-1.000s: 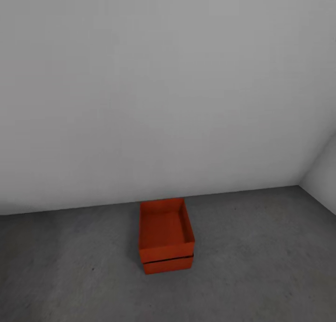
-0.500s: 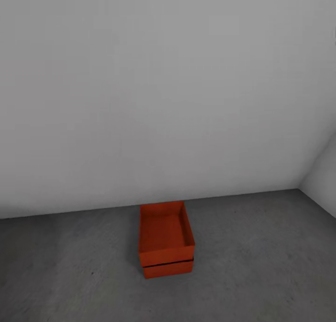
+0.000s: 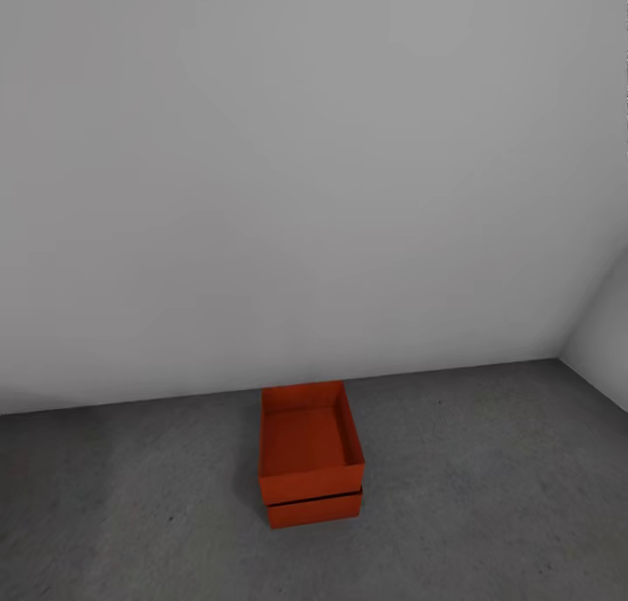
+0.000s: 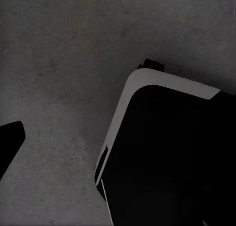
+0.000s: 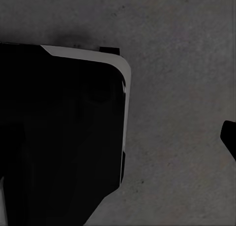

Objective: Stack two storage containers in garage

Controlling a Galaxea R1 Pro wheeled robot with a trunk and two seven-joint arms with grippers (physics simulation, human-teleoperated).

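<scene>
The two storage containers stand stacked on the garage's dark grey concrete floor (image 3: 488, 496), close to the white back wall. The upper orange-red bin (image 3: 310, 440) is open-topped and empty and rests squarely on the lower bin (image 3: 314, 507), of which a narrow front strip shows below a dark seam. In the left wrist view a single black fingertip (image 4: 10, 137) sits at the picture's edge over bare concrete. The right wrist view likewise has one black fingertip (image 5: 230, 135) at its edge. Nothing lies between either gripper's fingers.
A plain white wall (image 3: 305, 191) runs behind the stack and meets a second white wall (image 3: 606, 339) at a corner on the right. My own black, white-rimmed base (image 4: 167, 157) (image 5: 59, 137) stands on the concrete in both wrist views.
The whole head picture has slid down a little, so the camera has moved. The stacked containers have stayed put.
</scene>
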